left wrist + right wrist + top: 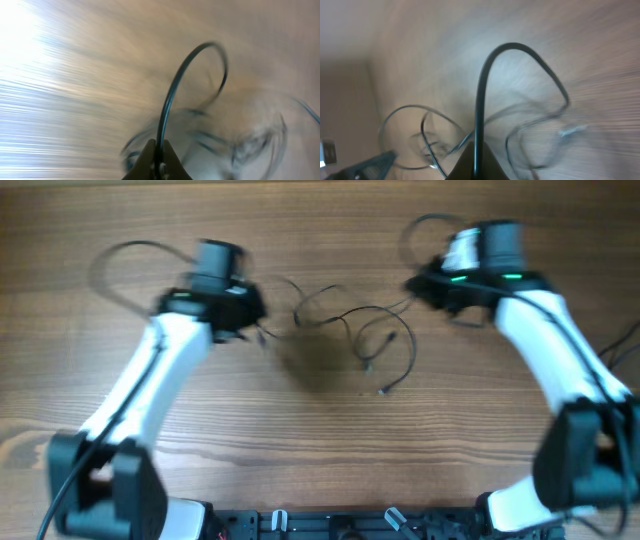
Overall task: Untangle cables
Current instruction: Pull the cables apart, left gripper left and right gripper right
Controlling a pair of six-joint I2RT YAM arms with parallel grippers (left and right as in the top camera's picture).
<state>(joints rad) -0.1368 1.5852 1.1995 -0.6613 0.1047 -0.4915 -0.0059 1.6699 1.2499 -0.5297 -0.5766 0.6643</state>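
Observation:
The cables (pixel 350 330) are thin black cords lying in loose, crossing loops on the wooden table between my two arms, with small plug ends (pixel 383 389) toward the front. My left gripper (pixel 258 330) is at the tangle's left edge. In the left wrist view it (pixel 159 150) is shut on a thin dark cable (pixel 172 85) that arcs up from the jaws. My right gripper (pixel 412 286) is at the tangle's right edge. In the right wrist view it (pixel 477 147) is shut on a black cable (pixel 481 90) that curves over to the right. Both wrist views are motion-blurred.
Thin wire loops stand out behind each wrist, one at the far left (pixel 125 255) and one at the top right (pixel 425 225). The arm bases (pixel 330 525) sit along the front edge. Bare wooden tabletop (pixel 320 440) surrounds the tangle.

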